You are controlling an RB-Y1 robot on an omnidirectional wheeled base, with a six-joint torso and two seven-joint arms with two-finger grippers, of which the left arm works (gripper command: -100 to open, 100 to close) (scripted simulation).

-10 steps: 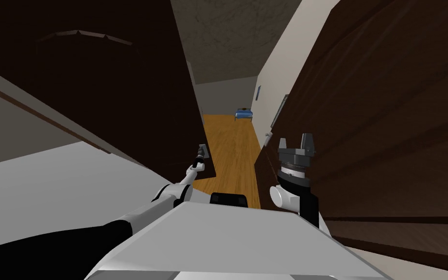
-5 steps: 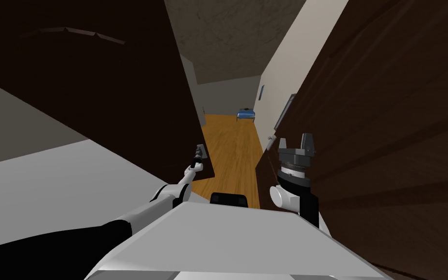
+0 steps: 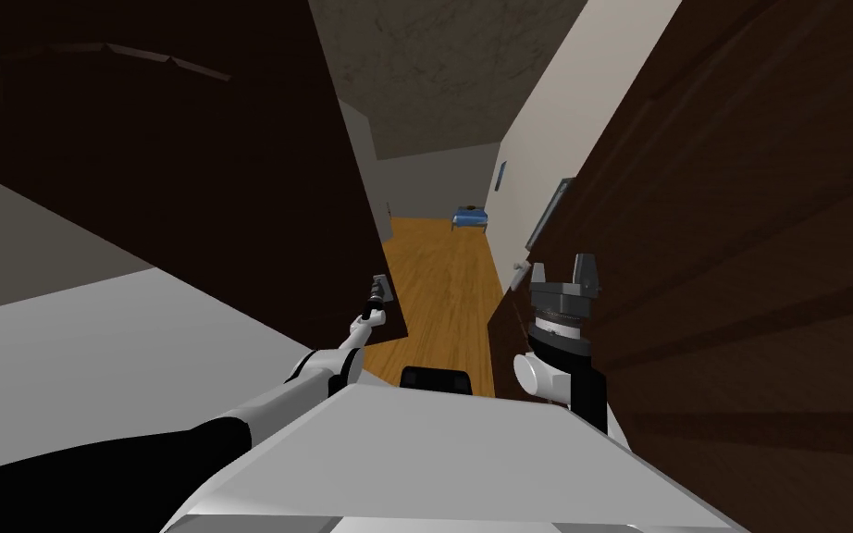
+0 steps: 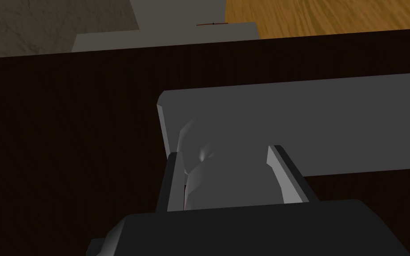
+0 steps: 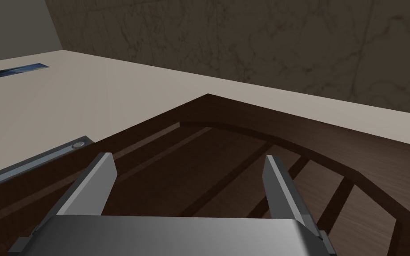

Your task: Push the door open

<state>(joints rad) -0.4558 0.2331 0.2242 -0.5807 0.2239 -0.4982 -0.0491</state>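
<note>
The right gripper (image 3: 560, 269) is held up close by me. Its two fingers (image 5: 97, 180) stand wide apart and there is nothing between them. Just past it is a brown door (image 3: 748, 278) with sunk panels on its face. I cannot tell if the gripper touches it. A grey strip (image 5: 30, 162) runs along that door's edge, next to a pale wall (image 5: 88, 98). The left arm (image 3: 323, 370) stretches out further, over to a dark door (image 3: 184, 185) on my left side. This is the door to push. The left gripper (image 4: 224, 153) is clenched on the handle (image 4: 217, 178), with one finger pressed on each side of it. The handle is grey and sticks out from a flat grey plate (image 4: 333, 124) on the door. From the head view the handle sits low down, right by the door's free edge. There is a gap between the two doors. Through the gap I see an orange wood floor (image 3: 438, 287) that runs away from me. Far off at the end of the floor is a small blue thing (image 3: 469, 217), too small to name. Behind it is a grey back wall (image 3: 434, 180). A tiny blue picture (image 3: 501, 174) hangs on the pale wall near that end.
</note>
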